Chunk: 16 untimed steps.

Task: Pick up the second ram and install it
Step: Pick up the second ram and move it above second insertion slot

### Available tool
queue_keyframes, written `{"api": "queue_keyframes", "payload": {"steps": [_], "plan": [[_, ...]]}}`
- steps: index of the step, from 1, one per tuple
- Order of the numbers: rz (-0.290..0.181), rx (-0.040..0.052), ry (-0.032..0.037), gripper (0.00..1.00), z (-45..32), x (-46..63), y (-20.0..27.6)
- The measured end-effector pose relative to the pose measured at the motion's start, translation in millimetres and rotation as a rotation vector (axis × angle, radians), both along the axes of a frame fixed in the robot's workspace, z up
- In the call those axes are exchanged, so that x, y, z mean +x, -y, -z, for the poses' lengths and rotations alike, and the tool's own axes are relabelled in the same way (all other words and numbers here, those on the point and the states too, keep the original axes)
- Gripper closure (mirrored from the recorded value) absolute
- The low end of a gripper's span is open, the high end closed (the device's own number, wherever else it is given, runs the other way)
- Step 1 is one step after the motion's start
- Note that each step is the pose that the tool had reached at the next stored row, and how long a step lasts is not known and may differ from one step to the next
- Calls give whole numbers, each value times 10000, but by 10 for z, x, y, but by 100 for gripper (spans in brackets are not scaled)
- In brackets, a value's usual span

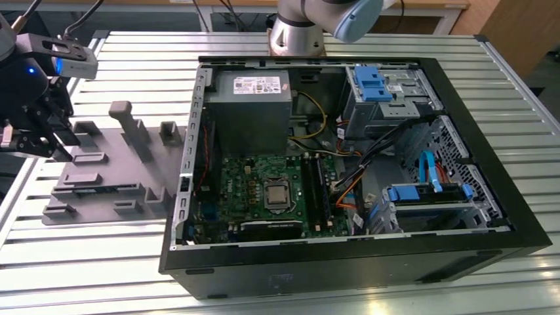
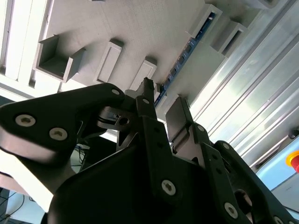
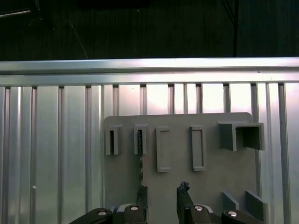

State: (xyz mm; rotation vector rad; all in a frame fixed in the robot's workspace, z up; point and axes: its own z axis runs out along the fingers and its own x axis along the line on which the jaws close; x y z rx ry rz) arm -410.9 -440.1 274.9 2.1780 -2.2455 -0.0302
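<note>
The second ram stands on edge in the grey moulded tray, showing as a thin dark strip in the first wrist view. In the second wrist view the ram is a blue-green edge running along the tray toward my fingers. My gripper is open just above the tray, its jaws set far wider than the stick. The ram's near end lies close to one fingertip but outside the gap between the jaws of the gripper. The exterior view has the gripper over the left end of the tray.
An open black computer case lies to the exterior view's right of the tray, with the green motherboard and grey power-supply box inside. The arm's base stands behind it. Everything rests on a ribbed metal table.
</note>
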Motion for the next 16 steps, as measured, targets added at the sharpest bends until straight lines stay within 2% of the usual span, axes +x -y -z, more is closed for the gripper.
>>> {"api": "queue_keyframes", "payload": {"steps": [10, 11, 16], "plan": [[0, -2, 1, 60, 2, 0, 1], [-1, -3, 2, 55, 3, 0, 1], [-63, -5, 2, 55, 11, 0, 9]]}}
